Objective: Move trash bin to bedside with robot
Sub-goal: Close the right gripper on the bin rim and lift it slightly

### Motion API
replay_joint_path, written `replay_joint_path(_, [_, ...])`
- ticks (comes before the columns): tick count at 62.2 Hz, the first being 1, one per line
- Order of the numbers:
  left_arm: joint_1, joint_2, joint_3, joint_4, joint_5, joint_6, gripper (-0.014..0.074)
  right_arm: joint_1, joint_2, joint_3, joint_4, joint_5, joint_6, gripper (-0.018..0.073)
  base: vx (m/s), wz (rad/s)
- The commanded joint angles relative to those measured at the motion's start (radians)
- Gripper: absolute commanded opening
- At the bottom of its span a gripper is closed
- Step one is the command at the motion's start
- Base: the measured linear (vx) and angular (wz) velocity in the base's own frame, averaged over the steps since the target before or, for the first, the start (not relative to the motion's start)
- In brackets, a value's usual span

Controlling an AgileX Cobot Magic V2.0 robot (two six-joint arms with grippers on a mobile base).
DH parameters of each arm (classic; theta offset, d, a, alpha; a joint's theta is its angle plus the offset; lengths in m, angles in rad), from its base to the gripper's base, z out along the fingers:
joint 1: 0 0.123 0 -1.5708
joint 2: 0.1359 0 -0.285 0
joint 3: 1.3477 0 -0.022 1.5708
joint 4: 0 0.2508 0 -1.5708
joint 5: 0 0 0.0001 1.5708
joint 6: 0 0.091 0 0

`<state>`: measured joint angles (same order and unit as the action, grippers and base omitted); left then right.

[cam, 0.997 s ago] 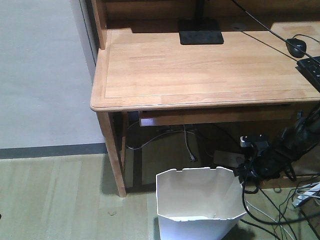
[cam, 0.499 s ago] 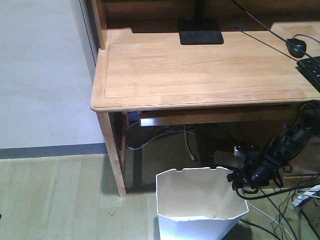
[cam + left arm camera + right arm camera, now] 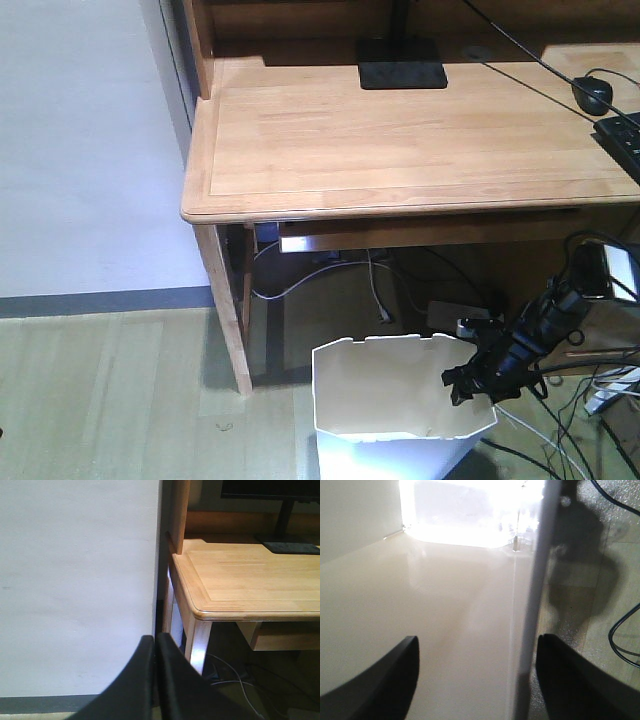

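While the left gripper (image 3: 154,642) idles, fingers pressed together on nothing, the risk lies further right. The bin (image 3: 385,392) stands on the floor at lower centre of the front view, near a leg of the desk (image 3: 400,140); no bed shows. The right gripper (image 3: 462,385) straddles the bin's wall on the frame's right, jaws wide, holding nothing yet. Gripped by one thin wall, the bin may flex, slip or tip, and the cables (image 3: 540,440) at lower right could snag. It looks empty, though glare hides the bottom.

Soft room light, dark shadow under desk (image 3: 400,150), blown-out glare inside trash bin (image 3: 470,515), gripper fingers blurred in wrist views
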<state>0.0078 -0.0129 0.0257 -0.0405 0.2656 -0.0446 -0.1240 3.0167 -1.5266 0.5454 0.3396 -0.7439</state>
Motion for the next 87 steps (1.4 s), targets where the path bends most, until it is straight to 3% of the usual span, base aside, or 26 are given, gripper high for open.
replay_joint_path(1, [0.000, -0.014, 0.012, -0.004, -0.069, -0.006, -0.0006, -0.004, -0.033, -0.045, 0.006, 0.023, 0.021, 0.0387, 0.00, 0.00])
replay_joint_path(7, [0.000, -0.014, 0.012, -0.004, -0.069, -0.006, -0.0006, -0.004, -0.015, -0.079, 0.004, 0.049, 0.019, 0.0242, 0.00, 0.00])
replay_joint_path(15, [0.000, -0.014, 0.012, -0.004, -0.069, -0.006, -0.0006, -0.004, -0.013, -0.109, 0.010, 0.100, -0.011, -0.0016, 0.00, 0.00])
replay_joint_path(23, [0.000, -0.014, 0.012, -0.004, -0.069, -0.006, -0.0006, -0.007, -0.038, -0.109, 0.071, 0.127, -0.073, -0.0012, 0.00, 0.00])
replay_joint_path(30, [0.000, -0.014, 0.012, -0.004, -0.069, -0.006, -0.0006, -0.021, -0.074, -0.077, 0.177, 0.152, -0.188, -0.0011, 0.00, 0.00])
replay_joint_path(46, [0.000, -0.014, 0.012, -0.004, -0.069, -0.006, -0.0006, -0.100, -0.190, 0.086, 0.489, 0.186, -0.552, -0.0006, 0.00, 0.00])
replay_joint_path(59, [0.000, -0.014, 0.012, -0.004, -0.069, -0.006, -0.0006, -0.120, -0.352, 0.244, 0.492, 0.192, -0.669, -0.0005, 0.00, 0.00])
replay_joint_path(87, [0.000, -0.014, 0.012, -0.004, -0.069, -0.006, -0.0006, -0.120, -0.671, 0.484, 0.501, 0.238, -0.701, -0.0005, 0.00, 0.00])
